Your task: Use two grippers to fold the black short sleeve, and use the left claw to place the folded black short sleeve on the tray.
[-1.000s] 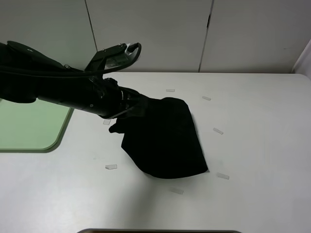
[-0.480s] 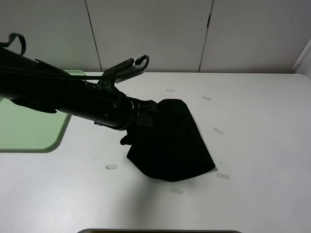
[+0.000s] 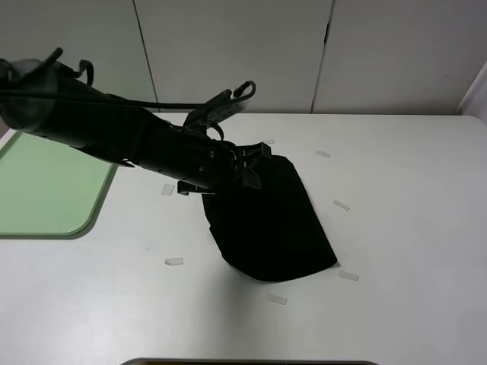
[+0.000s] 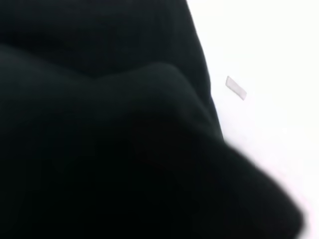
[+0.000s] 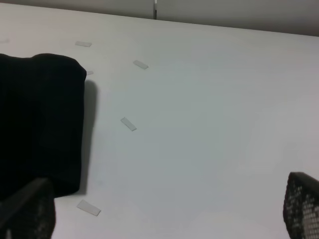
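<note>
Left claw [image 3: 249, 164] on folded black shirt [image 3: 275, 228]

The left tool [image 3: 253, 163] sits black against the plain black soft cloth T-shirt [image 3: 270, 224], so the high view does not show its jaws. Its arm [image 3: 114, 137] blurs toward 10 o'clock. Out-of-focus black cloth nearly fills the left wrist view. The flat pale green rectangular plastic tray [image 3: 46, 198] is cut off at 9 o'clock and partly covered by the arm. Of the right tool [image 5: 164, 219], only cropped fingertips [image 5: 301, 204] show. A dark sliver [image 3: 251, 362] at 6 o'clock cannot be identified.
</note>
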Robot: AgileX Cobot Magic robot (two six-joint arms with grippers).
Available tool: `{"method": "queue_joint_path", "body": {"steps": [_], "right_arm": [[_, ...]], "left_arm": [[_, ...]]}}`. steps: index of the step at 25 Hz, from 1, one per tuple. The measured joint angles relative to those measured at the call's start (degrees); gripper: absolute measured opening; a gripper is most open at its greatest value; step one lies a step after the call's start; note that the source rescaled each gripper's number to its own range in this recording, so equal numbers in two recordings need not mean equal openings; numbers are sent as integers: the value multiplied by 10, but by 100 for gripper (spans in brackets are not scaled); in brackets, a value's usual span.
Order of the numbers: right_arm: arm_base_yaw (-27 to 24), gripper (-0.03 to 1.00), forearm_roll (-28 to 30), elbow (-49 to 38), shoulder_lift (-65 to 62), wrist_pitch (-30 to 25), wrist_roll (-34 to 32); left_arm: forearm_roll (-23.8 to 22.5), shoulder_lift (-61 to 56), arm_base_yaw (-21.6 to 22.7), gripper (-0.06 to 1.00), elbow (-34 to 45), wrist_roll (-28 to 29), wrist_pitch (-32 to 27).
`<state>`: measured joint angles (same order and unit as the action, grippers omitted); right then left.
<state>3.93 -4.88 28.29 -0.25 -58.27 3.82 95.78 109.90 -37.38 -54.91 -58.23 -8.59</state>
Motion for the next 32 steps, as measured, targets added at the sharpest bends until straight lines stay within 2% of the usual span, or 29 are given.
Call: {"method": "queue_joint_path", "body": {"steps": [9, 16, 21, 25, 27, 32], "right_arm": [[0, 100, 0, 0, 0, 0, 0], [0, 100, 0, 0, 0, 0, 0], [0, 100, -1, 0, 0, 0, 0], [0, 100, -1, 0, 0, 0, 0], [0, 100, -1, 0, 0, 0, 0], [0, 100, -1, 0, 0, 0, 0]], "left_arm": [[7, 74, -44, 11, -84, -1, 0], [9, 85, -58, 11, -100, -46, 0], [10, 85, -58, 20, -100, -86, -1], [10, 85, -59, 37, -107, -170, -4], [8, 85, -59, 43, -121, -260, -10], [8, 85, -59, 45, -162, -361, -17]]}}
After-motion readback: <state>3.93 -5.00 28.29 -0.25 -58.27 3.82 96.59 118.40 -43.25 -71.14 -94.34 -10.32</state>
